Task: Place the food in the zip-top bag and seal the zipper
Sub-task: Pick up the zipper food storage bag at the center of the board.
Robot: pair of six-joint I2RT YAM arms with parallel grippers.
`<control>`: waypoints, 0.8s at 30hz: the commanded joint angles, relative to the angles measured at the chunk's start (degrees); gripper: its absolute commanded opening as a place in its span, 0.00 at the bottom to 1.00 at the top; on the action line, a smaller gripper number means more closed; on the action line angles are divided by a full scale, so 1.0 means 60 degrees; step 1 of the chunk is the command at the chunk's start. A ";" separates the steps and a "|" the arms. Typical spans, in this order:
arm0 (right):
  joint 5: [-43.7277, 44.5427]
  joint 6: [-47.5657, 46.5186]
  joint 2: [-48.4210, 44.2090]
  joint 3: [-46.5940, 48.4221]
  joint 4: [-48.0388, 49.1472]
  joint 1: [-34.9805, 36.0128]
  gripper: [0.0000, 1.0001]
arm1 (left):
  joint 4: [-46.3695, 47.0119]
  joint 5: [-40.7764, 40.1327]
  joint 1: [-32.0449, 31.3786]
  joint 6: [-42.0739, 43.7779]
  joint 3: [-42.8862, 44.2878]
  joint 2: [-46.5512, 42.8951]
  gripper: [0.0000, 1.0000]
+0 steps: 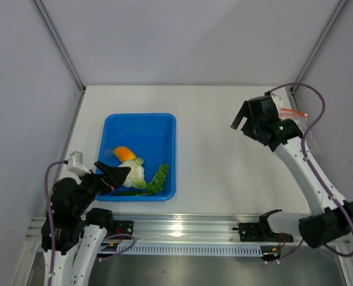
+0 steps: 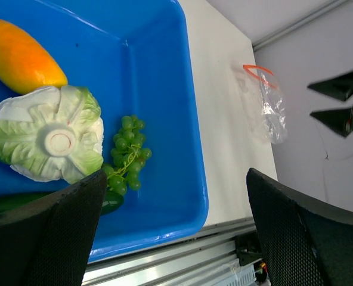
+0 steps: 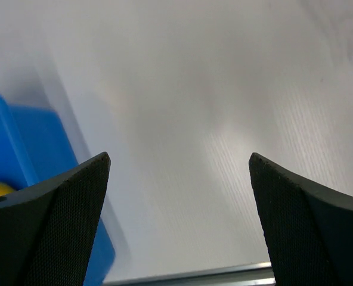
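The food lies in a blue tray [image 1: 141, 122]: an orange-yellow fruit [image 1: 124, 153], a cabbage head [image 1: 138, 174], a grape bunch [image 1: 159, 178] and a thin cucumber [image 1: 133, 192]. My left gripper [image 1: 113, 177] is open and empty, at the tray's near left corner beside the cabbage. In the left wrist view [image 2: 175, 179] it shows the fruit [image 2: 21, 56], cabbage [image 2: 48, 140], grapes [image 2: 127, 155] and cucumber [image 2: 111, 201]. The clear zip-top bag [image 2: 267, 106] with its orange-red zipper [image 2: 257, 71] lies at the far right. My right gripper [image 1: 243, 124] is open, empty and raised beside the bag.
The right arm hides most of the bag in the top view; the zipper strip [image 1: 293, 111] and part of the clear plastic show. The right wrist view [image 3: 179, 158] shows white table and the tray's edge [image 3: 21, 155]. Walls close in the table. A metal rail [image 1: 182, 229] runs along the near edge.
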 commanded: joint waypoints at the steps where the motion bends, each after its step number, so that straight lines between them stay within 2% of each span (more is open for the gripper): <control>1: 0.0769 -0.0392 0.1508 0.1444 -0.0025 -0.0993 0.99 | 0.0755 0.0865 0.0076 0.0760 -0.0057 0.0757 1.00; 3: 0.0900 -0.0305 0.2331 0.2425 0.0019 -0.1606 0.99 | 0.1092 0.1056 0.0076 0.1112 -0.0101 0.0890 1.00; 4: 0.1002 -0.0232 0.3264 0.2791 -0.0009 -0.1741 0.99 | 0.1209 0.1115 0.0076 0.1229 -0.0173 0.1021 1.00; 6: 0.1966 -0.0085 0.4323 0.4312 -0.0562 -0.2033 0.99 | 0.1444 0.1174 0.0076 0.1639 -0.0174 0.1125 1.00; 8: 0.2829 0.0280 0.6138 0.5703 -0.1266 -0.2210 0.99 | 0.1590 0.1159 0.0076 0.1903 -0.0247 0.1257 0.99; 9: 0.3516 0.0354 0.6782 0.7232 -0.1951 -0.2298 0.99 | 0.1779 0.1261 0.0076 0.1933 -0.0262 0.1286 1.00; 10: 0.3711 0.0369 0.7427 0.8089 -0.2277 -0.2487 0.99 | 0.1868 0.1320 0.0076 0.1948 -0.0320 0.1330 0.99; 11: 0.3887 0.0456 0.8753 0.8953 -0.2686 -0.2591 0.99 | 0.1956 0.1364 0.0076 0.1934 -0.0393 0.1403 0.99; 12: 0.4266 0.0530 0.9433 1.0876 -0.3560 -0.2664 0.99 | 0.2276 0.1625 0.0076 0.1890 -0.0452 0.1433 1.00; 14: 0.4561 0.0429 1.1114 1.2558 -0.4124 -0.2826 0.99 | 0.2644 0.1905 0.0076 0.1641 -0.0656 0.1462 0.99; 15: 0.4998 0.0399 1.1444 1.3073 -0.4126 -0.2841 0.99 | 0.2791 0.2066 0.0076 0.1553 -0.0715 0.1462 1.00; 17: 0.5352 0.0194 1.1565 1.2789 -0.3514 -0.2957 0.99 | 0.3274 0.2593 0.0076 0.1261 -0.0963 0.1448 1.00; 18: 0.5368 0.0049 1.1492 1.2350 -0.2728 -0.3045 0.99 | 0.3421 0.2754 0.0076 0.1187 -0.1008 0.1418 1.00; 20: 0.5193 0.0033 1.1316 1.1250 -0.2137 -0.3279 0.99 | 0.3685 0.3105 0.0061 0.1040 -0.1213 0.1360 0.99; 24: 0.5455 -0.0506 1.1694 1.0939 -0.1373 -0.3354 0.99 | 0.3686 0.3298 0.0061 0.1069 -0.1448 0.1330 1.00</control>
